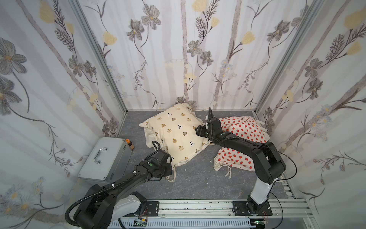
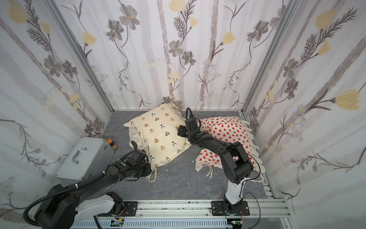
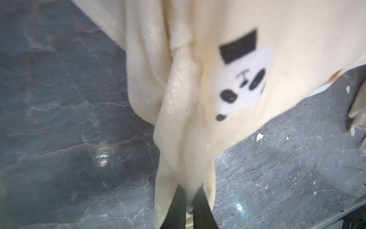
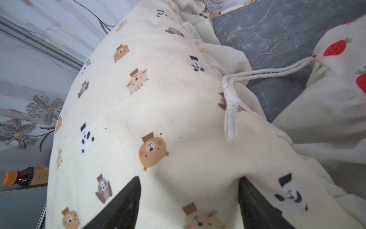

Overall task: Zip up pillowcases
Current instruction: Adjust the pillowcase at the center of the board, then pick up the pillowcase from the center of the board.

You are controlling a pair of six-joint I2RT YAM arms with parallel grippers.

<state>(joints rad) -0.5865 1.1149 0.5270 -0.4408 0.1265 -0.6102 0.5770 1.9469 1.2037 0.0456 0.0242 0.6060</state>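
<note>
Cream pillowcase (image 3: pixel 188 119) edge pinched between left fingers (image 3: pixel 203 212).

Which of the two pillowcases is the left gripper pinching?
The cream pillowcase with bears and pandas: the left gripper is closed on its near edge. The strawberry pillowcase lies beside it, untouched by that gripper.

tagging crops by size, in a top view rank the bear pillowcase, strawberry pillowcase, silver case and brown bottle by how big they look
1. bear pillowcase
2. strawberry pillowcase and silver case: look alike, and the right arm hides part of the pillowcase, so they stay unranked
3. brown bottle
</note>
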